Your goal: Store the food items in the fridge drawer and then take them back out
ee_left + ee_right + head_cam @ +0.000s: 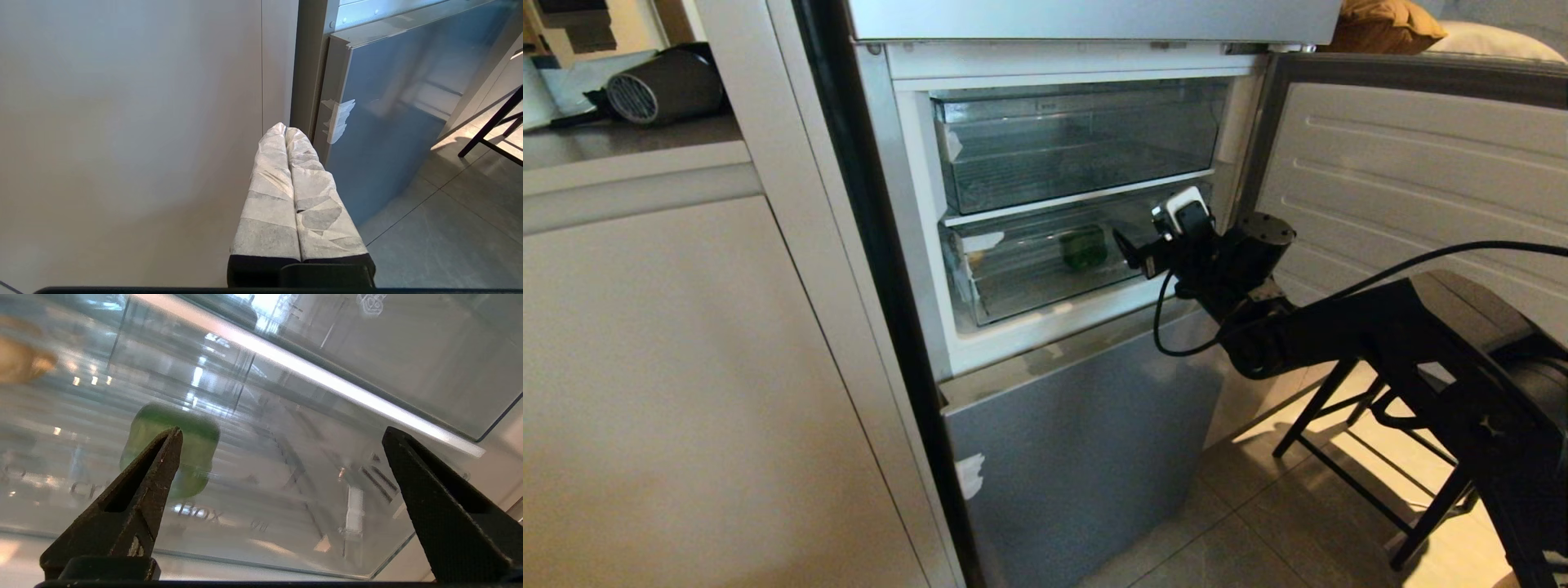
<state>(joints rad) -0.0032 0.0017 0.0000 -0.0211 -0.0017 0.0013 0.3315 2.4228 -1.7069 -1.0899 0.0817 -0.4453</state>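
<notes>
Fridge door swung open. Right end effector at the front of the lower clear fridge drawer, fingers spread wide, holding nothing. Green bell pepper sits inside that drawer behind the clear front; potato lies farther along inside. Left end effector hangs low beside the beige cabinet, wrapped fingers pressed together.

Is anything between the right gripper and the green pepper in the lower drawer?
Yes. The right gripper, jaws wide open, faces the closed fridge drawer; its clear front wall stands between it and the pepper inside.
</notes>
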